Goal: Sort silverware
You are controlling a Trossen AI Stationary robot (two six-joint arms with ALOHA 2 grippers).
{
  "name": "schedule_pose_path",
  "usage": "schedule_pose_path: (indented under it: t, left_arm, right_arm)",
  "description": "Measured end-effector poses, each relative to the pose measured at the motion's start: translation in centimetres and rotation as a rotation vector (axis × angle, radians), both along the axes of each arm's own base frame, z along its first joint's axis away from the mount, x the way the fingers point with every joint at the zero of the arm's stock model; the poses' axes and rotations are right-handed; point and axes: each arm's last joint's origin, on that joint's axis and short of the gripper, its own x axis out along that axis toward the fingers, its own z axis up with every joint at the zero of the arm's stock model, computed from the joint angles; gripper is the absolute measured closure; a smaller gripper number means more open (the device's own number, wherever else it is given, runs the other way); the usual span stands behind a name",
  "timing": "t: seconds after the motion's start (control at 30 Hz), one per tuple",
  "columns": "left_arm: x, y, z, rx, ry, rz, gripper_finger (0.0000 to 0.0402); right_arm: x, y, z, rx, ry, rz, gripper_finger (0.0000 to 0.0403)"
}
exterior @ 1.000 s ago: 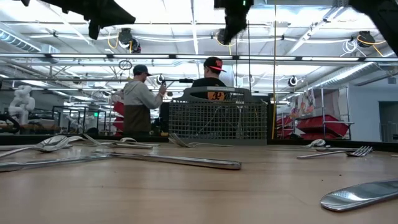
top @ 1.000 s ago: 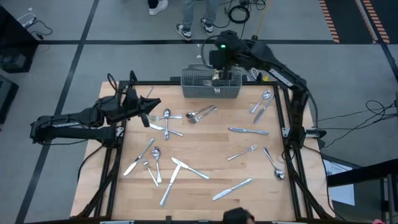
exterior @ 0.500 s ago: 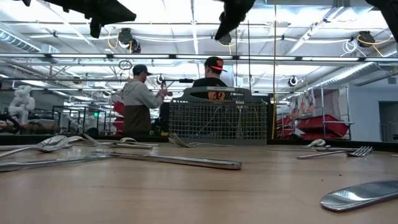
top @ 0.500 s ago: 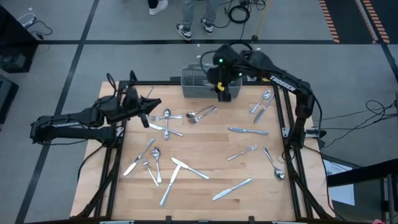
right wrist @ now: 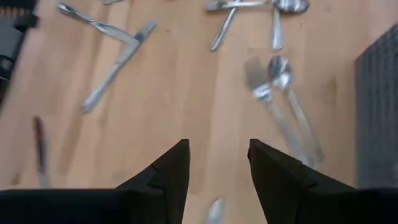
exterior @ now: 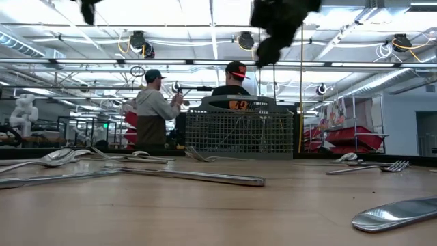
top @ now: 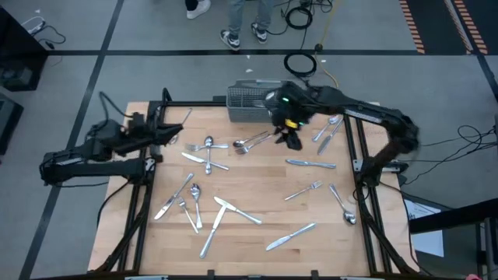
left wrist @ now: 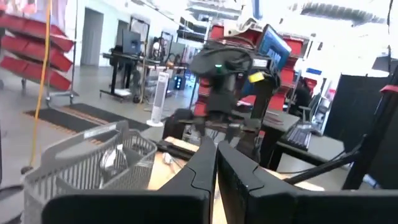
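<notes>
High view: my right gripper [top: 291, 140] hangs just in front of the basket [top: 250, 99], fingers apart, holding nothing. Silverware [top: 233, 210] lies spread on the table [top: 257, 253], in front of basket.

Low view: basket stands behind the cutlery.

L wrist view: my left gripper [left wrist: 216, 163] is closed, empty.

R wrist view: fork and spoon [right wrist: 278, 99] lie beside basket.

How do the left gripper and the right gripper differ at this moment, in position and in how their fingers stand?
The left gripper is at the table's left edge, away from the wire basket; the right gripper is just in front of that basket, above a fork and spoon. The left gripper's fingers are pressed together; the right gripper's fingers stand apart. Both are dark, and neither holds silverware.
</notes>
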Motion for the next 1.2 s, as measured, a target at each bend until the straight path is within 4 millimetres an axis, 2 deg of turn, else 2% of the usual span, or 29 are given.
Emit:
schedule_pose_path:
  t: [0.1, 0.23, 0.33, 0.43, 0.6, 0.8, 1.03, 1.2]
  left_arm:
    - [-1.2, -0.2, -0.7, -0.072, 0.035, -0.007, 0.0379]
    - [-1.5, -0.4, -0.9, -0.118, 0.042, -0.077, 0.0379]
    - [-0.6, -0.5, -1.1, -0.147, 0.078, -0.154, 0.0379]
    - [1.1, -0.6, -1.7, -0.211, 0.154, -0.235, 0.0379]
    - [4.2, -1.5, -2.8, -0.347, 0.276, -0.367, 0.0379]
    - [6.7, -4.5, -4.1, -0.424, 0.391, -0.51, 0.0379]
    - [7.5, -9.7, -5.3, -0.459, 0.455, -0.54, 0.0379]
    - [7.3, -12.7, -6.6, -0.495, 0.488, -0.446, 0.0379]
  right_arm:
    - [-3.3, 2.3, -0.1, 0.035, -0.07, -0.062, 0.0258]
    - [-7.5, 5.9, -1.5, 0.059, -0.135, -0.187, 0.0261]
    - [-9.8, 8.3, -3.3, 0.086, -0.163, -0.275, 0.0261]
    - [-10.9, 10.1, -5.0, 0.151, -0.214, -0.334, 0.0261]
    - [-10.2, 12.2, -7.3, 0.197, -0.244, -0.381, 0.0261]
    - [-7.7, 14.4, -8.4, 0.197, -0.289, -0.335, 0.0261]
    - [-6.3, 14.8, -9.0, 0.161, -0.334, -0.333, 0.0261]
    - [-5.2, 14.8, -9.7, 0.117, -0.346, -0.39, 0.0261]
